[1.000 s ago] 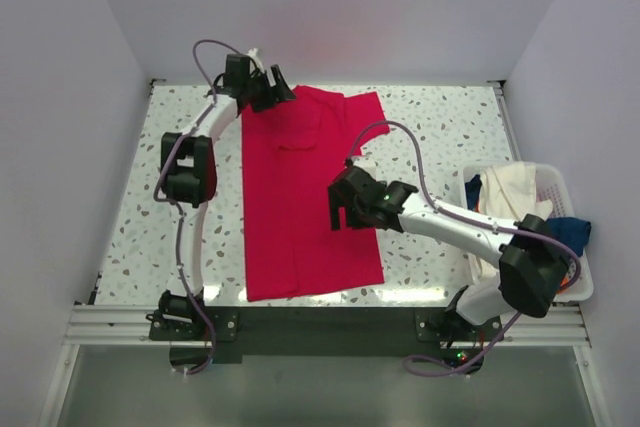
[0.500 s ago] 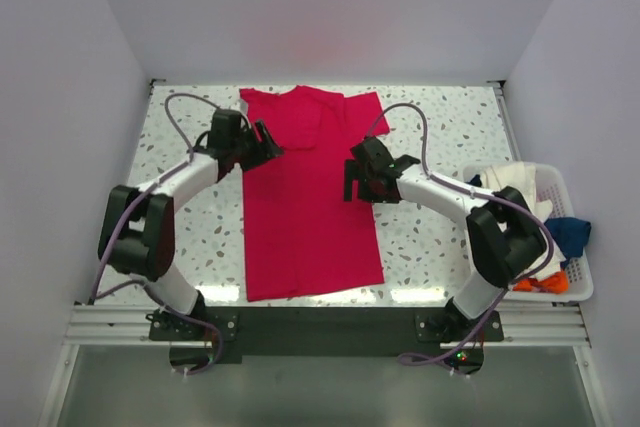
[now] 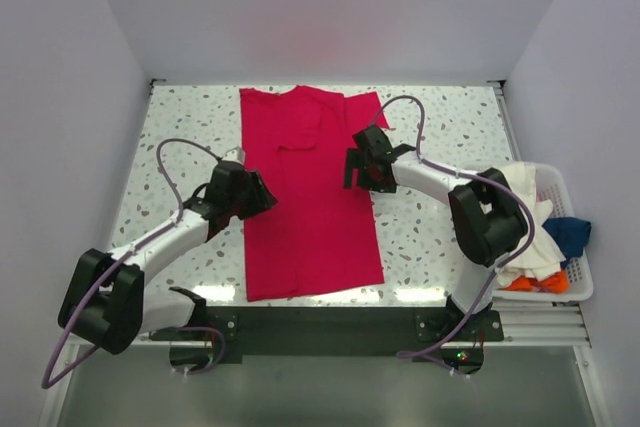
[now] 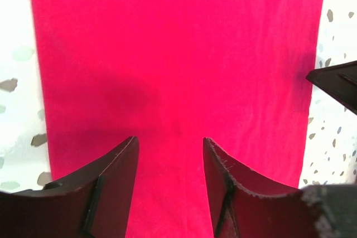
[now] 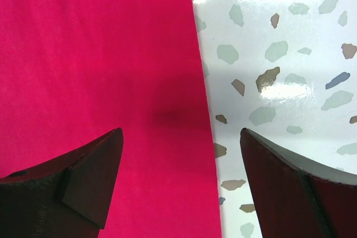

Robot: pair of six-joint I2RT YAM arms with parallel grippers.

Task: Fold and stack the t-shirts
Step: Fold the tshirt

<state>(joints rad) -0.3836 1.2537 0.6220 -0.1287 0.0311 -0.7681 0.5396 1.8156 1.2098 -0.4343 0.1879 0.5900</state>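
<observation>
The crimson-red t-shirt lies flat on the speckled table as a long, narrow folded strip running from far to near. My left gripper is open and empty at the shirt's left edge, about halfway along. In the left wrist view the left gripper hangs over red cloth. My right gripper is open and empty at the shirt's right edge. In the right wrist view the right gripper straddles that edge of the shirt. The cream-white, dark blue and orange shirts lie in the basket.
A white slatted basket stands at the right edge of the table. Side walls close in the table on the left, right and far sides. Bare speckled surface lies on both sides of the red shirt.
My left gripper drew back from the shirt's far left corner to the middle of its left edge. My right gripper moved farther away along the right edge. The shirt's far end now lies flat.
</observation>
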